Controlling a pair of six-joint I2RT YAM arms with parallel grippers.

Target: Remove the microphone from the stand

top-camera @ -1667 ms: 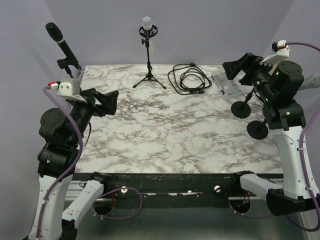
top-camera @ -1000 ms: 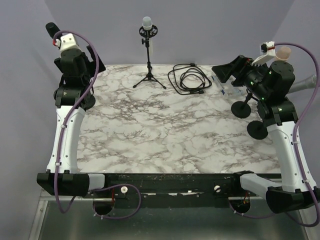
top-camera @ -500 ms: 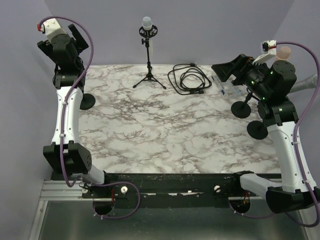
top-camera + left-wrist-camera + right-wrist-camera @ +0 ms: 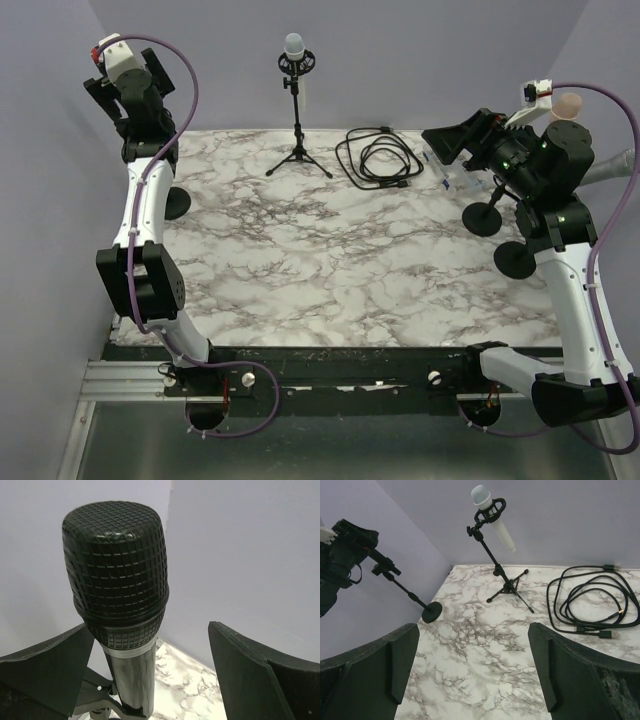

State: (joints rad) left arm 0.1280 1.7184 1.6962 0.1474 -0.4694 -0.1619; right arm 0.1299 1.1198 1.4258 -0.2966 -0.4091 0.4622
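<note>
Our left claw (image 4: pixel 148 630) is spread wide at the far left corner of the table (image 4: pixel 330 280). The head of the black microphone (image 4: pixel 117 575) stands between its fingers (image 4: pixel 50 675), and nothing is gripped. The microphone sits in the clip of its round-based stand (image 4: pixel 431 613), close beside one finger; we cannot tell whether they touch. Our right claw (image 4: pixel 472 630) hangs wide open and empty over the table's right side, well apart from the white microphone (image 4: pixel 294 45) on its tripod (image 4: pixel 299 160).

The black microphone (image 4: pixel 116 570) has a grid-meshed head. The white microphone (image 4: pixel 492 517) has a black tripod (image 4: pixel 507 586). The surface (image 4: pixel 350 260) is white with grey marble veining, the cable (image 4: pixel 378 157) black, the wall (image 4: pixel 420 60) lilac.
</note>
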